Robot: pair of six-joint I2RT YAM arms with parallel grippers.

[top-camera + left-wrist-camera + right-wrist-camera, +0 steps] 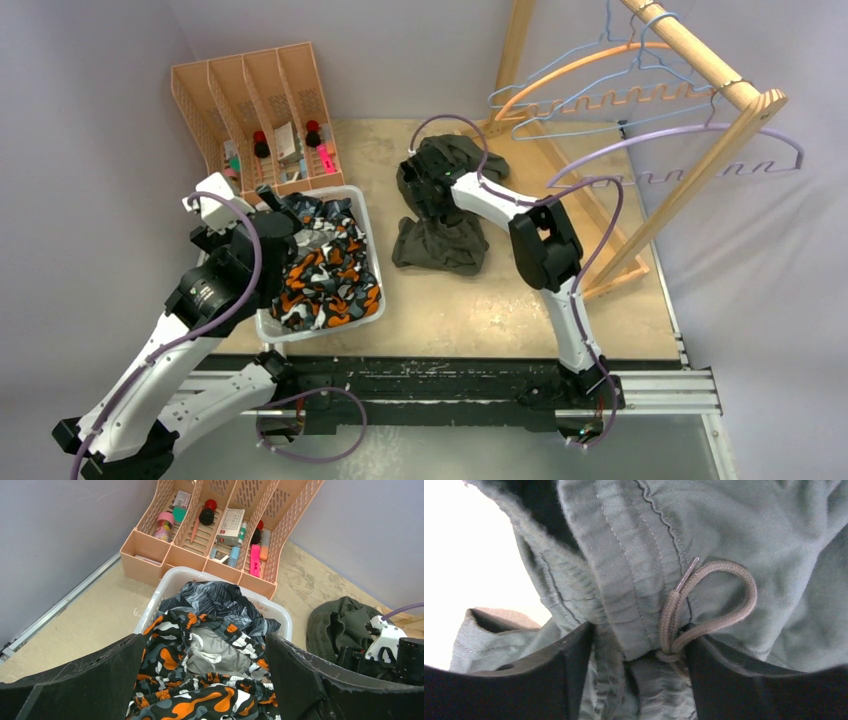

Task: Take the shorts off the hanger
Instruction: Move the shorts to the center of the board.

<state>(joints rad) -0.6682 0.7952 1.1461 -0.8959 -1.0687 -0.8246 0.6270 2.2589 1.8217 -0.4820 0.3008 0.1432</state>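
The olive green shorts point(440, 245) lie crumpled on the table, off any hanger. My right gripper point(425, 185) is pressed down into their middle. In the right wrist view its jaws point(639, 680) stand apart around the bunched waistband point(634, 555), with the drawstring point(714, 600) knot against the right finger. My left gripper point(285, 215) hangs open over the white basket point(375, 270), nothing between its fingers point(205, 680). The basket holds orange-black-white camouflage shorts point(200, 700) and blue-grey camouflage shorts point(215, 597). Bare hangers point(580, 65) hang on the wooden rack point(700, 60).
A peach desk organiser point(260, 110) with pens and small items stands at the back left, just behind the basket. The rack's wooden legs point(620, 270) reach down the table's right side. A lilac hanger point(690, 150) sticks out past the rack's right end.
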